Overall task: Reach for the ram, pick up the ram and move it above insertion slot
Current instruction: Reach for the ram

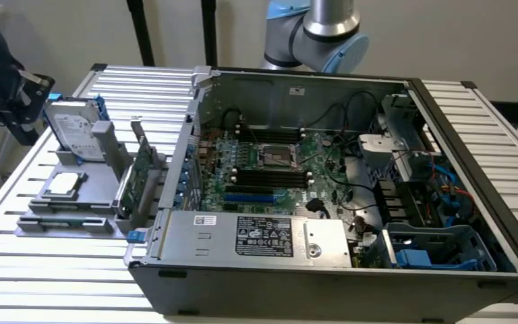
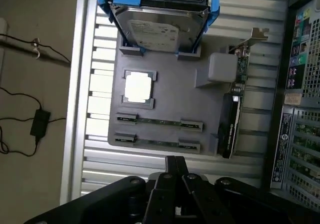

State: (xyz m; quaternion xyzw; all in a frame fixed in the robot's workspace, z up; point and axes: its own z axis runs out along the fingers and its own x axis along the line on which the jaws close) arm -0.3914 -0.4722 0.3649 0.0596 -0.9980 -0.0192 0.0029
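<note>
Two ram sticks stand on edge in grey clips on the grey fixture: one ram and a second ram beside it. My gripper hovers well above the fixture's edge closest to these sticks. Its dark fingers are pressed together with nothing between them. In the exterior view the fixture sits on the slatted table to the left of the open computer case. Long dark memory slots lie beside the processor socket on the motherboard.
The fixture also carries a silver hard drive in blue brackets, a square processor chip and an upright green expansion card. My dark gripper hangs at the exterior view's left. The arm's blue-capped joint is behind the case.
</note>
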